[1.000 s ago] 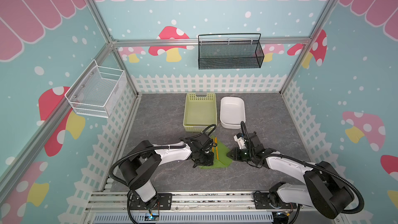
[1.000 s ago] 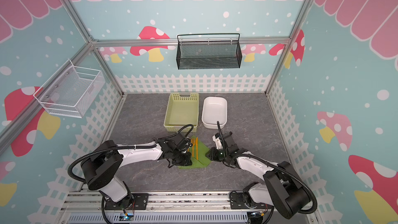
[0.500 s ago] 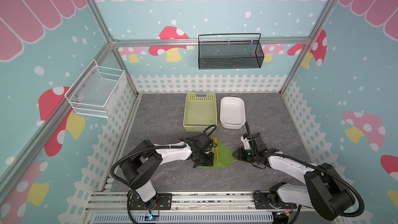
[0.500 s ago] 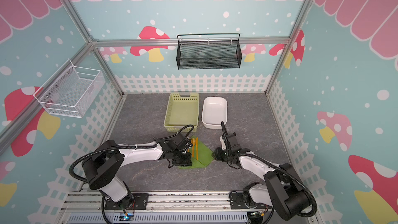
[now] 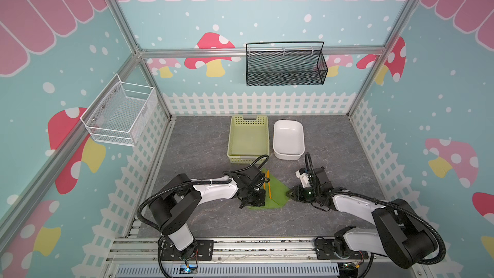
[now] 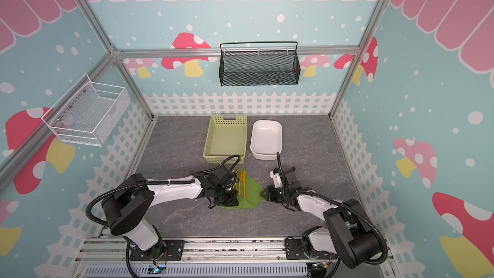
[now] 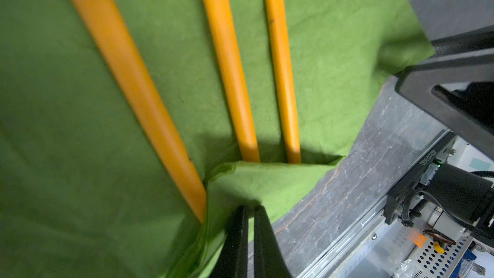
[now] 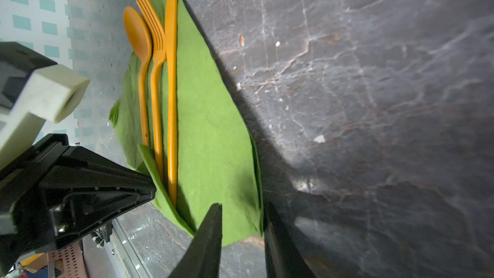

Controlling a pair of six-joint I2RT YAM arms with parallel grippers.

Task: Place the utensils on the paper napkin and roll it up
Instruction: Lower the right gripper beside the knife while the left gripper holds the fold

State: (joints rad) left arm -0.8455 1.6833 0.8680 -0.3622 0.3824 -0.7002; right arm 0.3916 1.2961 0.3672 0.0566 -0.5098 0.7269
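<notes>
Nearest the front rail, both arms reach in low over the grey table [image 5: 203,151]. The left gripper [image 7: 248,212] is pinched closed on the near corner of the paper napkin [image 5: 278,192], with that corner lifted and folded back as a small flap. In the left wrist view the flap covers the ends of two utensil handles, and the third handle ends just beside it. The right gripper [image 8: 242,205] sits at the napkin's right-hand corner, jaws part open and straddling the edge there, nothing clamped that I can see. In both top views its tip [image 6: 263,193] touches or nearly touches that corner. The green napkin lies mid-table between the two grippers, mostly flat, one point aimed at the back. The utensils [image 6: 242,183] lie on it side by side, handles toward the front. The spoon [image 8: 139,30] is on the left arm's side, the fork [image 8: 155,28] in the middle and the knife [image 8: 171,49] toward the right gripper. Further back are a yellow-green perforated basket [image 5: 248,121] and a white dish [image 5: 287,155], just beside each other. A white wire basket [image 5: 120,113] hangs on the left wall and a black mesh basket [image 5: 284,76] on the back wall.
</notes>
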